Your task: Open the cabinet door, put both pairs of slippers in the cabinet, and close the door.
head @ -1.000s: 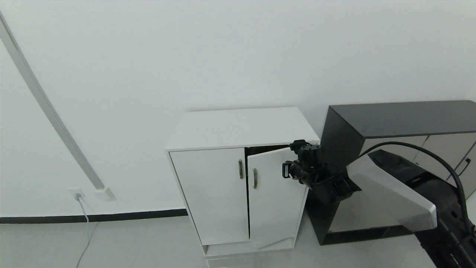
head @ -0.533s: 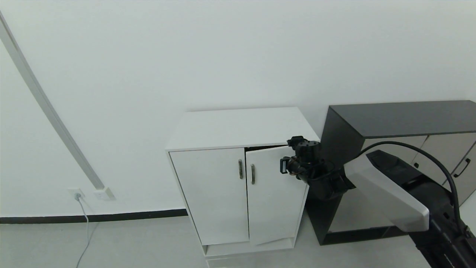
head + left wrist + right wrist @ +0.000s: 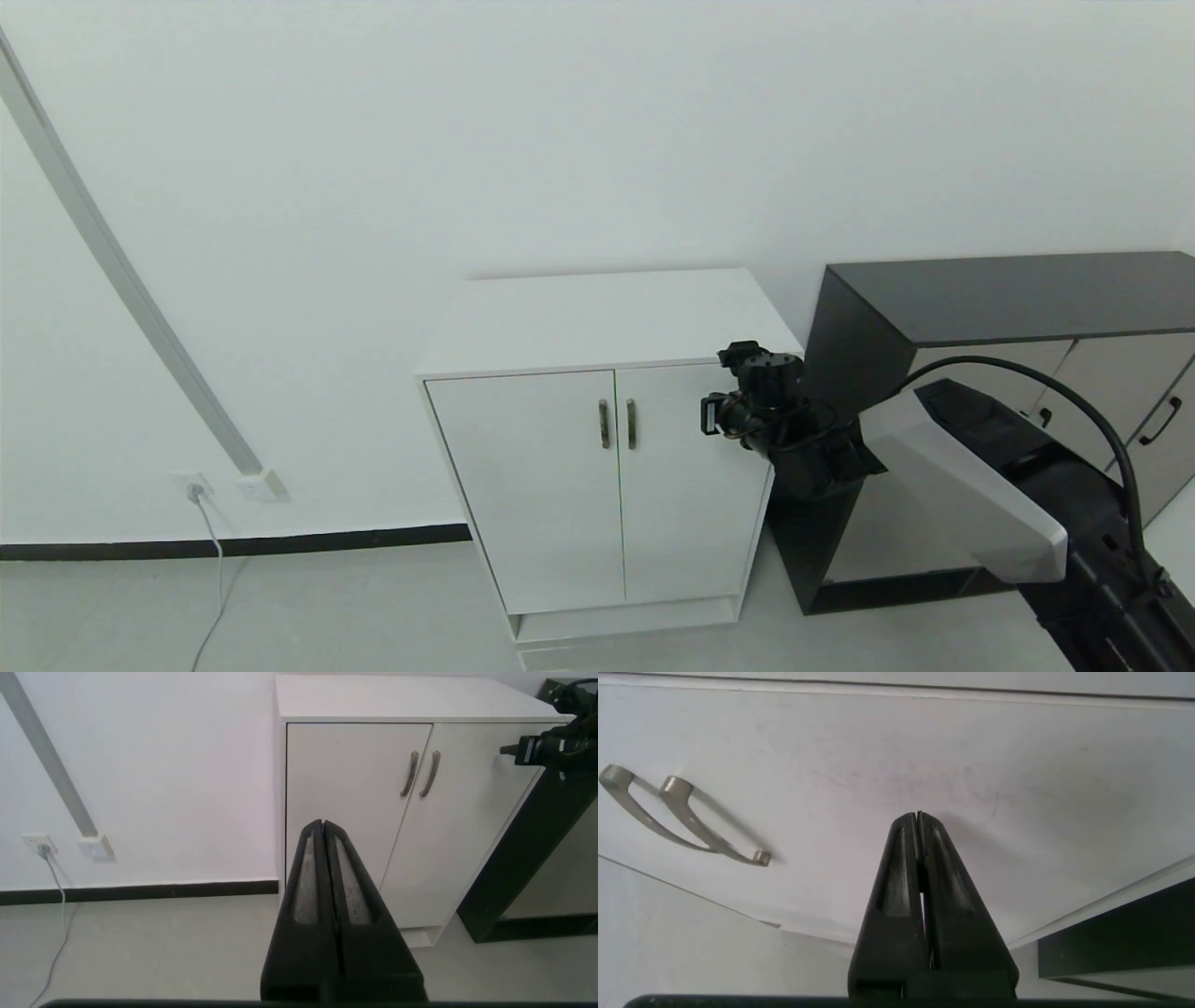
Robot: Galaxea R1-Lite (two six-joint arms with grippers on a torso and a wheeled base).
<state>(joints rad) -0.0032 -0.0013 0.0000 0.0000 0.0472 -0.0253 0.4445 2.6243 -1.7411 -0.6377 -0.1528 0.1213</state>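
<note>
left door [image 3: 527,485], right door [image 3: 686,495]: shut | right jaws: closed, at right door near its upper outer corner | left jaws: closed, well apart from cabinet [image 3: 411,695]

The right arm [image 3: 971,485] is stretching forward and leftward from the lower right, with its white forearm ending in a black wrist. The right gripper [image 3: 919,826] is holding its two fingers pressed together, tips pointing ahead. The left gripper [image 3: 322,835] is pointing forward, its fingers likewise lying flat against each other.
</note>
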